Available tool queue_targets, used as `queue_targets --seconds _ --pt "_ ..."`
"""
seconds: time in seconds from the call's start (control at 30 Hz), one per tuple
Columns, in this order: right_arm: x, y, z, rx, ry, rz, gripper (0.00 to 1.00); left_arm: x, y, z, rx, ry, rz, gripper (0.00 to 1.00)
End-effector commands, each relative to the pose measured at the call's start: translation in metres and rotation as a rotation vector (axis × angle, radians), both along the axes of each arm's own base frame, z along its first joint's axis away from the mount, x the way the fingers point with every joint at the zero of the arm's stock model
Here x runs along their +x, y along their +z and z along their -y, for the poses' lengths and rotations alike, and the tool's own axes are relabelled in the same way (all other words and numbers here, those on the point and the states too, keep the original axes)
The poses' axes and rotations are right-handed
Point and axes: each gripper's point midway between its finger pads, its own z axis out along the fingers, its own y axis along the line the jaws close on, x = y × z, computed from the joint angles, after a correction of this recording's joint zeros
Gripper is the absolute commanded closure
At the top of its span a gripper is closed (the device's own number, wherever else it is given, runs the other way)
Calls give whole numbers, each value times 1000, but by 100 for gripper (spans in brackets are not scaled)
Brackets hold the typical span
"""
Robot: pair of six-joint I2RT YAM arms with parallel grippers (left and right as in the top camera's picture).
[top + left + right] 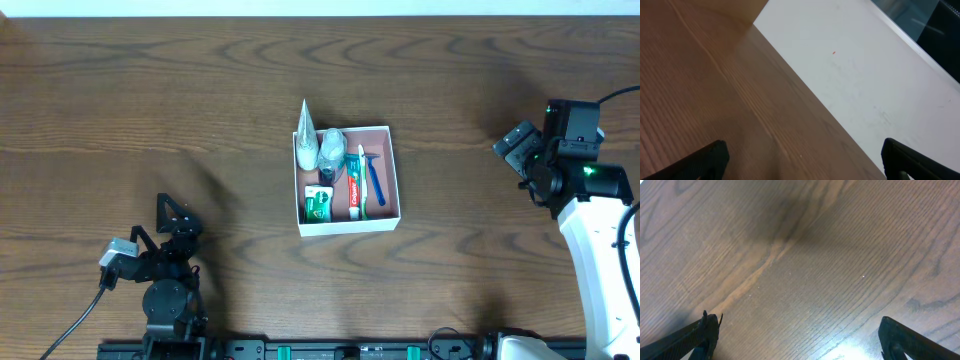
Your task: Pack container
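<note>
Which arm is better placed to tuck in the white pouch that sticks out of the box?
Probably left: the white pouch overhangs the container's far-left corner, on the left arm's side; both jaws stand open.

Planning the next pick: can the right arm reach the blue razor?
Probably yes: the razor lies uncovered on the right of the container, and nothing stands between it and the open right gripper.

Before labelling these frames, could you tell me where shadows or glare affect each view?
Overhead: even light, container sharp, soft shadows on the table. Left wrist: pale surface beyond the table edge washed out. Right wrist: dark shadow, glare at bottom edge.
</note>
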Motion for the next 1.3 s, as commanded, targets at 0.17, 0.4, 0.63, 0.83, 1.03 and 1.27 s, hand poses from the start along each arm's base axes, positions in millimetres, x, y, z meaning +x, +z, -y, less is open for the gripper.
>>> queue_targets --seconds 0.17,0.4,0.63,0.83,1.03,1.27 --pt "-1 5 3 -12 -3 13 1 -1 -16 -2 15 12 -51 2" --pt "-1 5 3 -12 -3 13 1 -1 -16 -2 15 12 -51 2" --pt "-1 5 3 -12 -3 12 1 -1 -16 -2 15 12 -51 2" --pt "-1 5 3 -12 -3 13 1 -1 -16 -2 15 12 -51 2" --pt "-1 5 3 -12 -3 12 1 0 -19 -2 293 -19 -199 2" --pt "-1 5 3 -12 -3 13 1 2 -39 -2 609 -82 -445 2"
